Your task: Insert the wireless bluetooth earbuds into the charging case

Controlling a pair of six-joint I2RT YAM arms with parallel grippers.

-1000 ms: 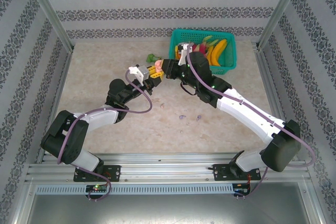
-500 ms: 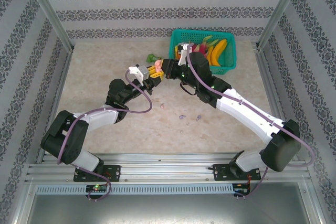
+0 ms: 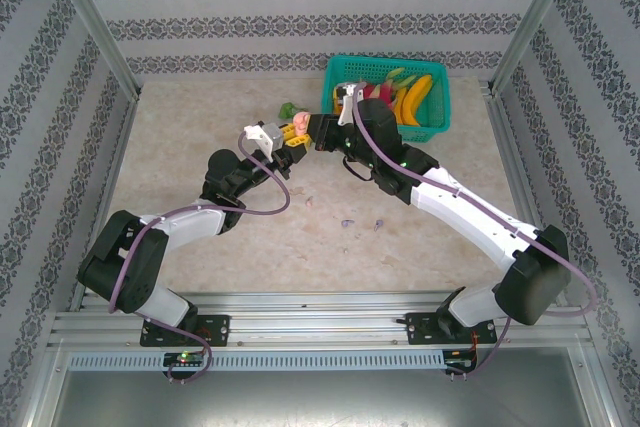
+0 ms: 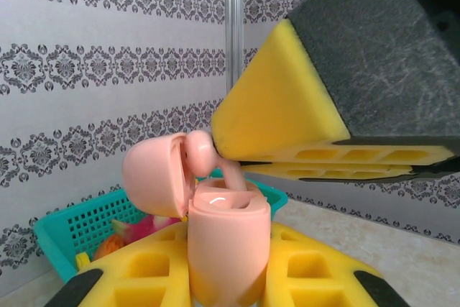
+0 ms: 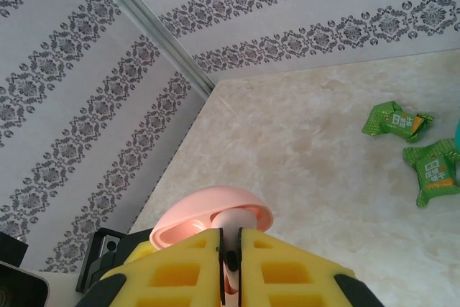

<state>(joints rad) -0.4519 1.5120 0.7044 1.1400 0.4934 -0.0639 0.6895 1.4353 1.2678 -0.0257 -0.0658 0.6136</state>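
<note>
Since the earlier frames, the right arm's forearm and elbow had shifted slightly leftward in the overhead view, while both grippers had stayed together at their meeting point in front of the basket (image 3: 443,112).

The left gripper (image 4: 228,272) had its yellow fingers (image 4: 136,267) closed on either side of the pink charging case (image 4: 228,239) and held it upright. The case lid (image 4: 152,175) stood open, hinged back on the far side from the right gripper's fingers.

The right gripper (image 5: 231,249) came in from the right. Its fingers (image 5: 287,275) were nearly pressed together, with a thin slit between them, pinching a pink earbud (image 4: 202,149). The earbud's rounded head protruded just past the fingertips, level with the open lid, and its stem reached down to the mouth of the case.

Two purple earbuds (image 3: 347,223) lay loose on the table (image 3: 200,127), well short of the grippers on the near side. Two green wrappers (image 5: 395,120) lay beyond the right gripper's fingertips.
</note>
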